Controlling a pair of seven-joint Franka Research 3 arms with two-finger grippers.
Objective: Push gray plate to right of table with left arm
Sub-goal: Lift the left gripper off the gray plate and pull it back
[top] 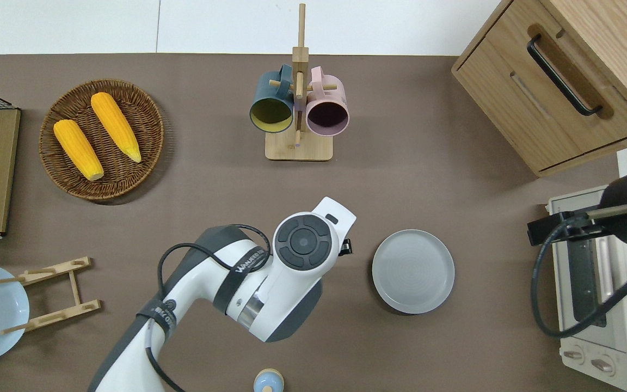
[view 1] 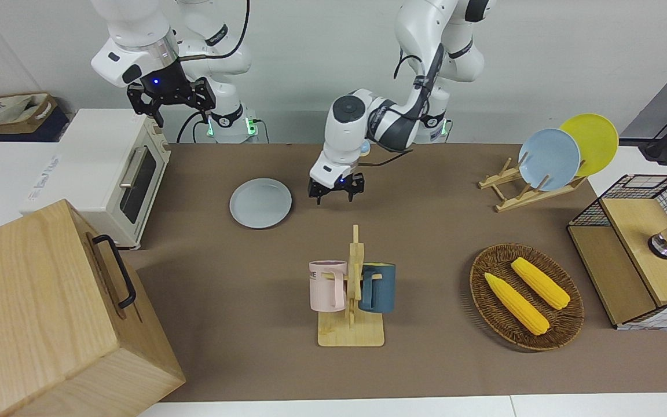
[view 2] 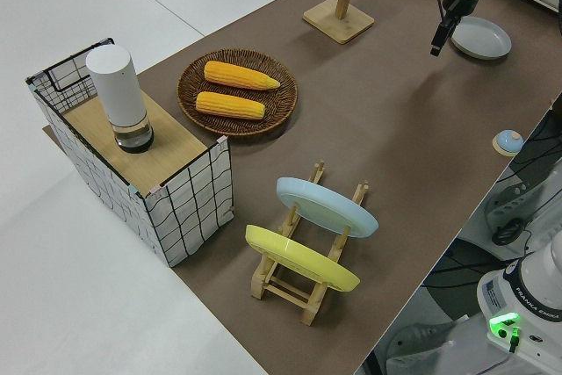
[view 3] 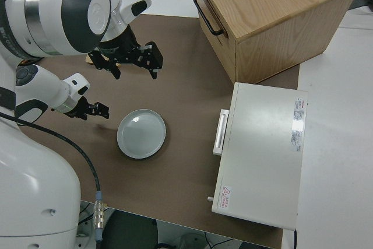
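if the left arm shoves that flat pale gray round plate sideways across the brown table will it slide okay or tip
The flat pale gray round plate lies flat with a low rim, so it would probably slide rather than tip or roll. The matte brown table may drag on it a little. The left gripper stands beside it, apart; an off-centre push could spin it.

The gray plate (top: 413,271) is set flat on the table (top: 433,163), between the toaster oven (top: 599,294) and the left gripper (view 1: 334,189), apart from both. The mug rack (top: 298,103) is placed farther from the robots, and the wicker basket (top: 102,140) toward the left arm's end.
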